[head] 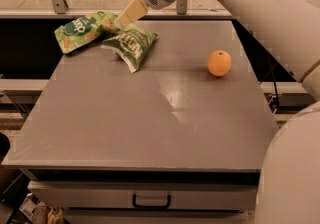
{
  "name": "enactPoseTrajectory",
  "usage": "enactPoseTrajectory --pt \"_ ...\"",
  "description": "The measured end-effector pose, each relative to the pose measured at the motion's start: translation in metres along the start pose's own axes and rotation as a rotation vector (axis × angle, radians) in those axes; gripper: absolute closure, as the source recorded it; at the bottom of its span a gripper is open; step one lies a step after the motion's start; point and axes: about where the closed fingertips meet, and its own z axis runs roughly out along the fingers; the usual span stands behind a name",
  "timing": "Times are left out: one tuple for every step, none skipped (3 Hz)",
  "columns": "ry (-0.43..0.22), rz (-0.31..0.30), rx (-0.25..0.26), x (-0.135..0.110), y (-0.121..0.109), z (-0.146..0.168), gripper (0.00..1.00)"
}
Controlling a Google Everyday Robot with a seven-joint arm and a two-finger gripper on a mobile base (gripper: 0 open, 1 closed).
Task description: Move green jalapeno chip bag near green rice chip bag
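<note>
Shows the green jalapeno chip bag (133,43) lying on the table (150,118) just right of the green rice chip bag (80,29), puts the gripper (131,12) just above-right of that rice bag, open or closed impossible to tell, and sets an orange (219,63) well to its right.

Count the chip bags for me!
2. Green rice chip bag at far left; green jalapeno chip bag beside it, gripper at its top edge. None seem hidden.

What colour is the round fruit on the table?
The fruit is orange, camera view; the gripper is above the green jalapeno chip bag.
</note>
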Motion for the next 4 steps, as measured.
enactPoseTrajectory --pt "0.000 0.000 0.000 0.000 0.000 0.000 0.00" --pt "-0.013 0.014 0.008 0.001 -0.004 -0.003 0.00" --pt "-0.060 0.050 0.056 0.003 -0.020 -0.034 0.00" --pt "-0.130 0.106 0.150 0.010 -0.043 -0.086 0.00"
